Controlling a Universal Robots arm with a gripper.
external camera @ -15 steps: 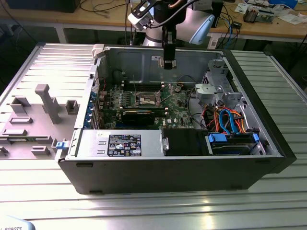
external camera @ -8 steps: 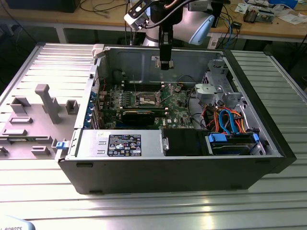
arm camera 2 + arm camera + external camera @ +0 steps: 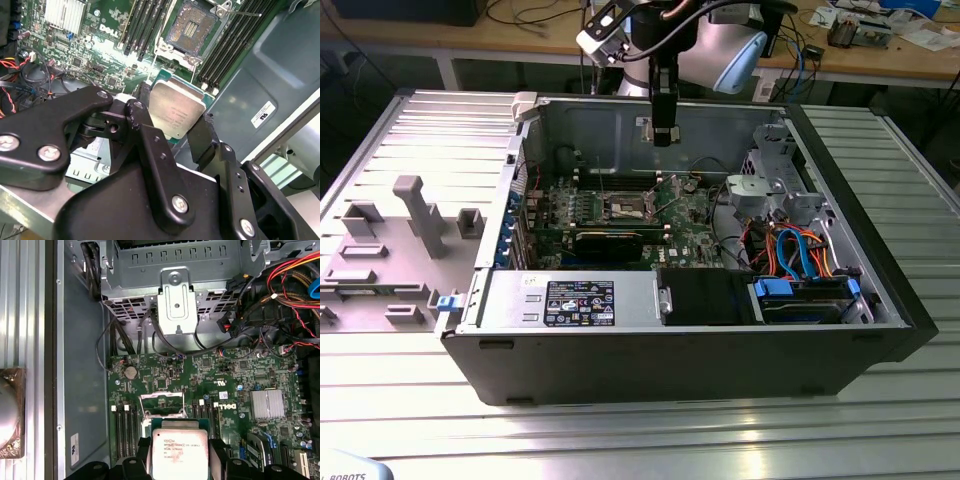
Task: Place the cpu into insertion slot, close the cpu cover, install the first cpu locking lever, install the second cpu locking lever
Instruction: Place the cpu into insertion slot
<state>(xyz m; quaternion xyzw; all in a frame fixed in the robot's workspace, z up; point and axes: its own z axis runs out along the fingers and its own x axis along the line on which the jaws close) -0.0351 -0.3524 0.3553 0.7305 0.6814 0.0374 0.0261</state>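
Claw (image 3: 174, 119) clamped on the cpu (image 3: 177, 112) by opposite edges, clear above the motherboard (image 3: 695, 215). Insertion slot (image 3: 627, 208) at about 7 o'clock of the claw in the exterior view, dark centre bare: all four steps left to do. Open computer case (image 3: 670, 365) on the desk (image 3: 620, 440) holds the motherboard, a black expansion card (image 3: 610, 240) at the slot's 6 o'clock and a cabled drive bay (image 3: 800, 255) at 4 o'clock.

The cpu (image 3: 176, 112) has a dull silver-grey top with faint dark print and a green edge. The gripper (image 3: 171, 118) is matte black with silver screw heads. The insertion slot (image 3: 192, 27) is dark grey within a silver rim, on the green circuit board (image 3: 107, 30). In the exterior view, orange and blue cables (image 3: 792, 250) lie inside the black case (image 3: 670, 360), which stands on a ribbed silver table (image 3: 620, 425).
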